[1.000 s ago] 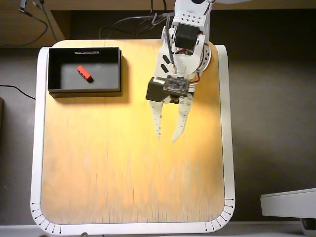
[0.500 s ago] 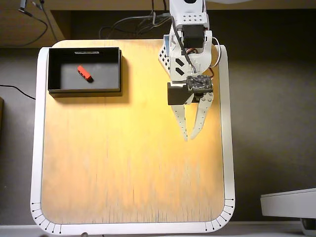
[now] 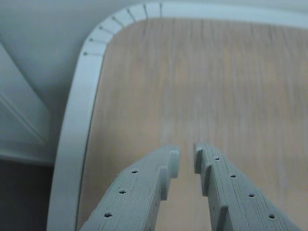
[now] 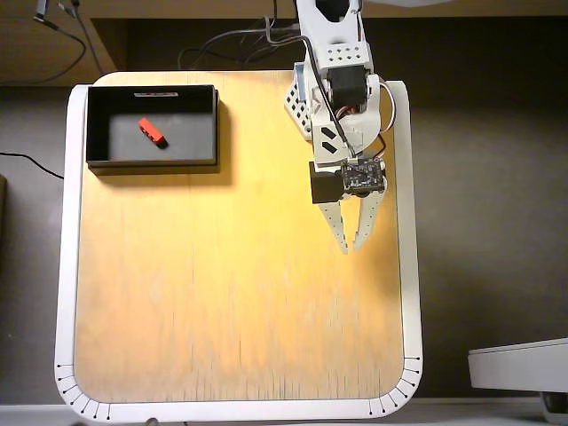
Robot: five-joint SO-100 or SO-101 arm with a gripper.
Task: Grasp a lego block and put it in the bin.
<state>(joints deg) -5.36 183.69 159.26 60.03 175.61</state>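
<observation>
Hobby robotics bench or small lab corner. Pale wood counter (image 4: 222,293) with white rim, tick marks at corners. Loose black cables (image 4: 231,44) at 12 o'clock. White 3D-printed arm (image 4: 335,80) with bare circuit board (image 4: 362,175). Dark floor around.

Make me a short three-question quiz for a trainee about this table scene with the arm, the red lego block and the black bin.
1. True or false: the lego block lies on the bare wood of the table.
2. Multiple choice: in the overhead view, the gripper is (A) over the bin, (B) over the wood near the table's right edge, (C) off the table.
3. Fill in: between the gripper's fingertips, the wrist view shows only a narrow ____.

Key
1. False: it lies inside the bin, on its floor.
2. B.
3. Gap: the fingers are nearly together with nothing between them.
</observation>
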